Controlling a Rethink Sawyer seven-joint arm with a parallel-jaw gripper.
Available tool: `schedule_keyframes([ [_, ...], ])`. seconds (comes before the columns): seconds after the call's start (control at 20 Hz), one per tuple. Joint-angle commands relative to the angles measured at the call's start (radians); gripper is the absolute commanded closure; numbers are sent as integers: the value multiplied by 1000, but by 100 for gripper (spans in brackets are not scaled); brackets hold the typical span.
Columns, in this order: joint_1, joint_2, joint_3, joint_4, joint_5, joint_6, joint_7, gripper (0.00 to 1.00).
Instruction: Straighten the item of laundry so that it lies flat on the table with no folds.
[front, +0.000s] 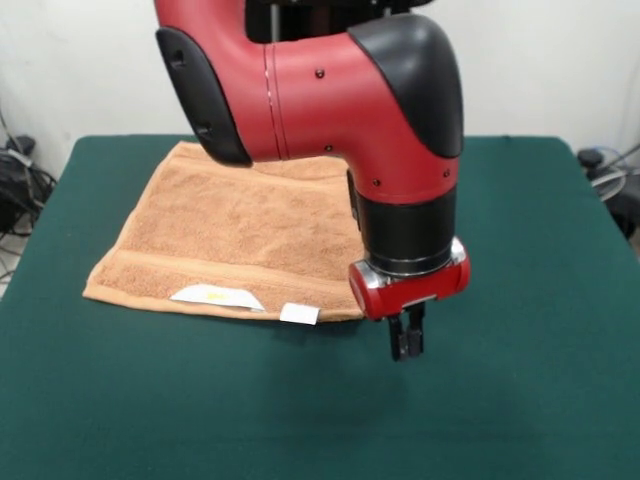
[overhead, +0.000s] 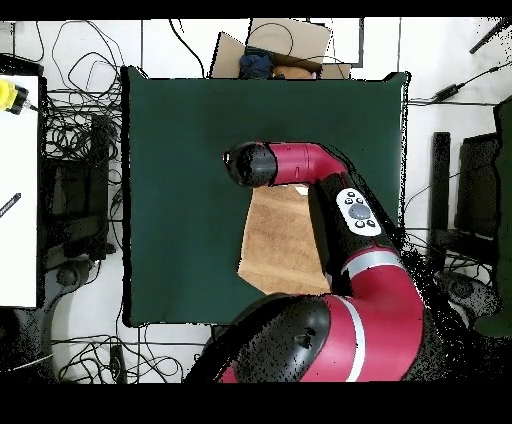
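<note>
The orange-tan towel (front: 240, 235) lies spread on the dark green table (front: 520, 400), left of centre in the front view. Two white labels (front: 216, 296) sit at its near hem. Its right part is hidden behind the red arm. My gripper (front: 407, 342) hangs just past the towel's near right corner, over bare felt, shut and holding nothing. In the overhead view the towel (overhead: 283, 240) shows beside the arm. The black wrist end (overhead: 250, 165) covers the gripper there. The table (overhead: 180, 130) is far larger than the towel.
A cardboard box (overhead: 285, 45) with dark items stands beyond the table's far edge in the overhead view. Cables lie on the floor around the table. A white bench (overhead: 18, 190) with a yellow object stands at the left.
</note>
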Motion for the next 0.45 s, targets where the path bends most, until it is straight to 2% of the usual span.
schedule_keyframes([
  [0.05,8,2,-55,65,-19,3,103,100],
  [0.45,27,-4,-66,50,-13,26,115,100],
])
